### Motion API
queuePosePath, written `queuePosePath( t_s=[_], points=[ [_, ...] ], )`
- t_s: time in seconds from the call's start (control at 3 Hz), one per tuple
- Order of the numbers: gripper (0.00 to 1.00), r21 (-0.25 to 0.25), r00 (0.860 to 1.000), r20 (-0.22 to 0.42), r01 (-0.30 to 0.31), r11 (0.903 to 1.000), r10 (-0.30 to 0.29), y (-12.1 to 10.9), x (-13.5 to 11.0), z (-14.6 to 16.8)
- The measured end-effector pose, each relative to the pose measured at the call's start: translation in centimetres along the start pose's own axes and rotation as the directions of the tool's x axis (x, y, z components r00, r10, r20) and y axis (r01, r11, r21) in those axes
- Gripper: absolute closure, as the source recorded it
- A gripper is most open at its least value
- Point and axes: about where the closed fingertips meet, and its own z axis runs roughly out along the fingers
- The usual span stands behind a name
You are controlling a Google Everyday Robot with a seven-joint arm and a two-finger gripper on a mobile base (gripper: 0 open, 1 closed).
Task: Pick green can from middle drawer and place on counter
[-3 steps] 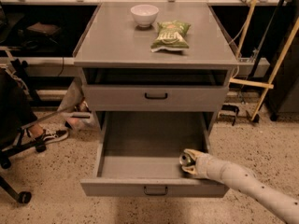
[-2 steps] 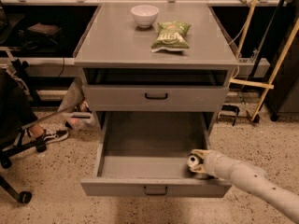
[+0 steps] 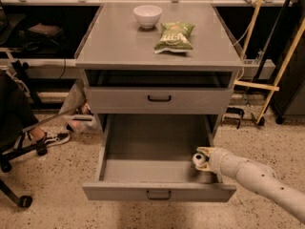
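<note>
The middle drawer is pulled fully open below the counter. My gripper reaches in from the lower right and sits in the drawer's right front corner, low over the floor. A small round silvery end shows at the gripper's tip; it looks like one end of the green can. The can's green body is hidden by the gripper. Most of the drawer floor is bare.
On the counter stand a white bowl and a flat green-and-white snack bag. The upper drawer is partly open. An office chair and shoes are at the left. Wooden poles lean at the right.
The gripper has shifted slightly right and a little upward inside the drawer's right front corner. Nothing on the counter has moved.
</note>
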Motion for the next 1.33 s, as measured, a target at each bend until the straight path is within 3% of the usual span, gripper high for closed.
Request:
queuePosePath(
  t_s=[0.33,0.67,1.0,1.33],
  points=[
    [1.00,0.052,0.994,0.032,0.102,0.9935,-0.103,-1.7,-3.5,-2.6],
    [1.00,0.190,0.923,0.012,0.376,0.9071,-0.385,-4.7,-10.4,-9.7],
    [1.00,0.302,0.829,-0.059,0.545,0.7821,-0.556,-7.1,-18.1,-17.1],
    [1.00,0.364,0.800,-0.145,0.590,0.7203,-0.582,-13.0,-24.4,-23.3]
  ],
)
